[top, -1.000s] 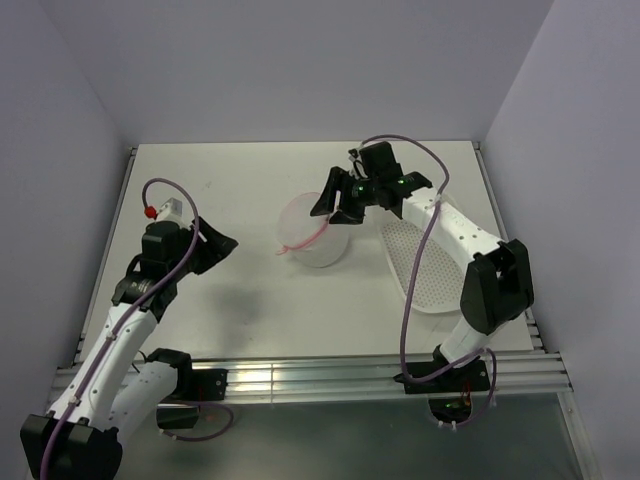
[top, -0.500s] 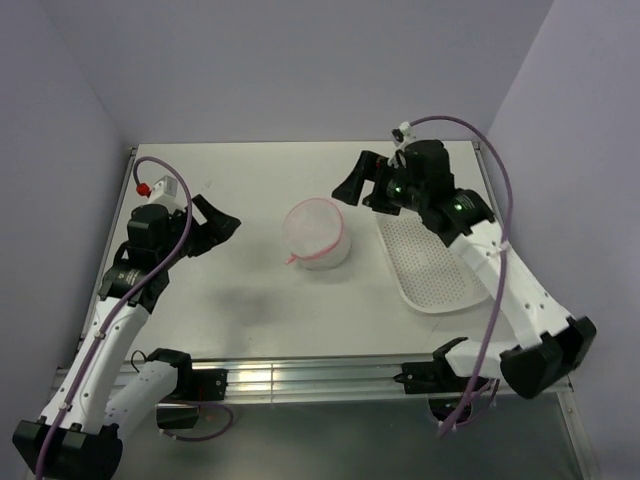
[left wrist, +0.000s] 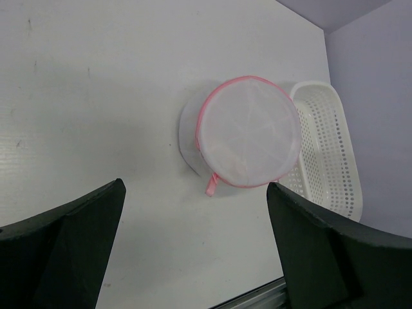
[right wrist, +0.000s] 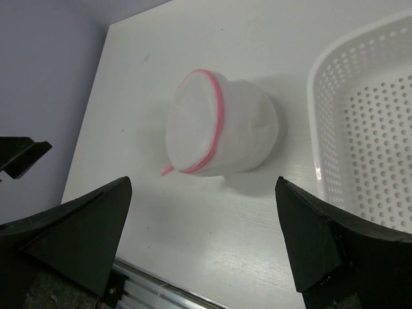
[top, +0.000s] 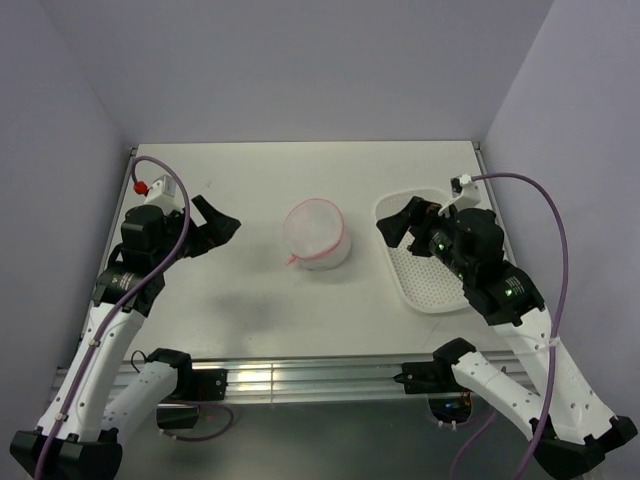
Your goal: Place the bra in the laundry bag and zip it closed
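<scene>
Sitting mid-bench (top: 250, 190), the laundry bag (top: 317, 233) lies between the two arms, apart from both. It is right of and ahead of the left claw (top: 215, 232) and left of the right claw (top: 395, 222), which looks nearer. Both claws are spread wide and hold nothing. The bag is a drum of soft translucent white mesh with a pink-trimmed round rim. It is tipped so its flat face points up and toward the left arm. The pink zip pull (left wrist: 211, 183) hangs at the near-left rim, and the zip looks closed. No bra is loose on the bench. It is probably inside, but the pale folds behind the mesh are too faint to tell. A white perforated hard plastic basket (top: 430, 285) sits just right of the bag.
</scene>
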Controlling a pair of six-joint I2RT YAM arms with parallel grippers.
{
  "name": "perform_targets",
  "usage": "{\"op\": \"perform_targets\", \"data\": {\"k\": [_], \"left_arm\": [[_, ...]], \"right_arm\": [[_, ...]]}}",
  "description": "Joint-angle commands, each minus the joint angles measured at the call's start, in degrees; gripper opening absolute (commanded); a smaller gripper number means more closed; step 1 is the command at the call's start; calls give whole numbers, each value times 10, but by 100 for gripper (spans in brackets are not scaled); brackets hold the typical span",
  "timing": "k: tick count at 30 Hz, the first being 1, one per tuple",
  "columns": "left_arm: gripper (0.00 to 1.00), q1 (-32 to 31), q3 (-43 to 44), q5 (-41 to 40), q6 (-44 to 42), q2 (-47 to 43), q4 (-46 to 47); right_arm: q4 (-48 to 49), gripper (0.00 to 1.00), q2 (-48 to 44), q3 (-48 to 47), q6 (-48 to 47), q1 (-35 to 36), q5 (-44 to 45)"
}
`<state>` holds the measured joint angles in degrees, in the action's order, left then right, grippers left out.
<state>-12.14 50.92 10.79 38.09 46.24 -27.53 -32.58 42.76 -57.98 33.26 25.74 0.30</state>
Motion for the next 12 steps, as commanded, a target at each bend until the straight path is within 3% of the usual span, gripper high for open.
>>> {"op": "perform_targets", "data": {"k": [1, 12], "left_arm": [[99, 1, 19, 14, -19, -11, 3], [99, 1, 21, 20, -19, -12, 4]], "right_arm": [[30, 100, -34, 21, -6, 3, 44], [42, 100, -49, 38, -6, 4, 50]]}}
